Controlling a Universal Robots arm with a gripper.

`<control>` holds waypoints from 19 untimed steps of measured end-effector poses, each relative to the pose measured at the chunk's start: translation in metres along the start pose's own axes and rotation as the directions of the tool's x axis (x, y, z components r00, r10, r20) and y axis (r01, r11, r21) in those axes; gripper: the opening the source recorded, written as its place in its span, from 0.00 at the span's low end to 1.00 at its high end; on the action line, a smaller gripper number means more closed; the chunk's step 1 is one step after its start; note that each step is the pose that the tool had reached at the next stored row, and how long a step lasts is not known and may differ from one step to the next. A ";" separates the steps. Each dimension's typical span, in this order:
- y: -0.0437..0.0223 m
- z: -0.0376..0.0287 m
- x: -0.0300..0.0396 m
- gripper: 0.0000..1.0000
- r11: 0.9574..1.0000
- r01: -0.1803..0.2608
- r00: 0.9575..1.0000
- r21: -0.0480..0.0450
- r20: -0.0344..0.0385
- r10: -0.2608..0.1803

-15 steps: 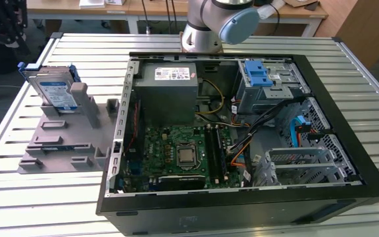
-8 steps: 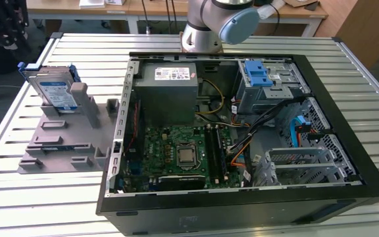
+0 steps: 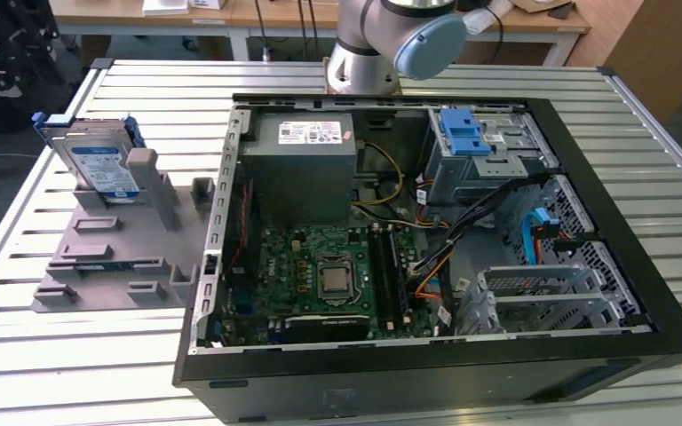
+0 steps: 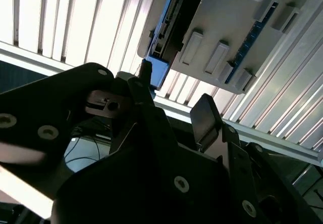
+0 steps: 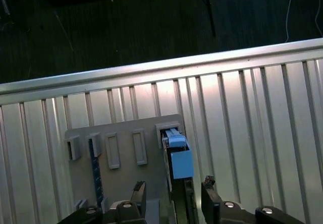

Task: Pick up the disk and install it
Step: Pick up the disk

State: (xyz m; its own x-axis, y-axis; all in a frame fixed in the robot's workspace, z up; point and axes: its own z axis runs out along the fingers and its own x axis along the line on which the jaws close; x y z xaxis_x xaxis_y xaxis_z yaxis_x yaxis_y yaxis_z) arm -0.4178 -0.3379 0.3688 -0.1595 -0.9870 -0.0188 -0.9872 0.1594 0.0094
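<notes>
Looking down on grey fixture (image 5: 126,183) lying on slatted counter (image 5: 252,133). Noting disk (image 5: 179,159) standing on edge in slot at fixture's edge, end effector (image 5: 173,193) fingers spread either side of it. Dark floor (image 5: 126,27) beyond fixture.

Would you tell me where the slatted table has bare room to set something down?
Bare table slats lie at the exterior view's lower left, beside the grey holder, and along the computer case on that view's right. Inside the case and around the disk it is crowded.

One disk (image 3: 96,164), one grey rack (image 3: 104,247), one computer case (image 3: 376,380).
</notes>
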 end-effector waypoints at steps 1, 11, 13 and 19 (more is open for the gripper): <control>0.0000 0.0011 0.0001 0.53 1.000 0.000 1.000 0.000 0.000 0.000; 0.0006 0.0150 0.0006 0.59 1.000 0.024 1.000 0.003 0.000 -0.024; 0.0006 0.0174 0.0006 0.59 0.999 0.036 0.999 0.003 0.000 -0.036; 0.0007 0.0207 0.0005 0.59 0.997 0.079 0.997 0.002 -0.002 -0.079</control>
State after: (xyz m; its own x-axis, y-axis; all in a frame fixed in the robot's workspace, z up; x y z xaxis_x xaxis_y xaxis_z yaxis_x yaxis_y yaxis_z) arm -0.4188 -0.3378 0.3481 -0.0807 -0.9966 -0.0178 -0.9967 0.0806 0.0062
